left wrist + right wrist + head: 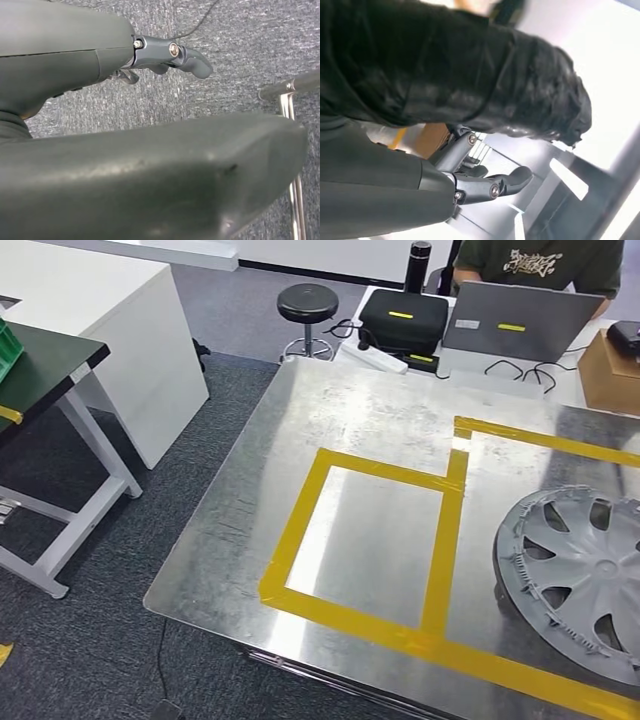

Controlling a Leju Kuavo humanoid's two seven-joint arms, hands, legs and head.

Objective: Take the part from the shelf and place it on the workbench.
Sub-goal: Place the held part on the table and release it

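Looks basically done: the grey wheel cover (581, 575) is lying flat on the metal workbench (249, 490), right hand (486, 182) loose and empty, left hand (170, 55) empty too, fingers apart

The grey wheel cover (577, 580) on the bench (226, 540) is cut off by the head view's right edge. The person (540, 262) behind the laptop (521, 320) shows only as a torso. In the right wrist view, a dark blurred mass (471, 70) hides most of the scene.
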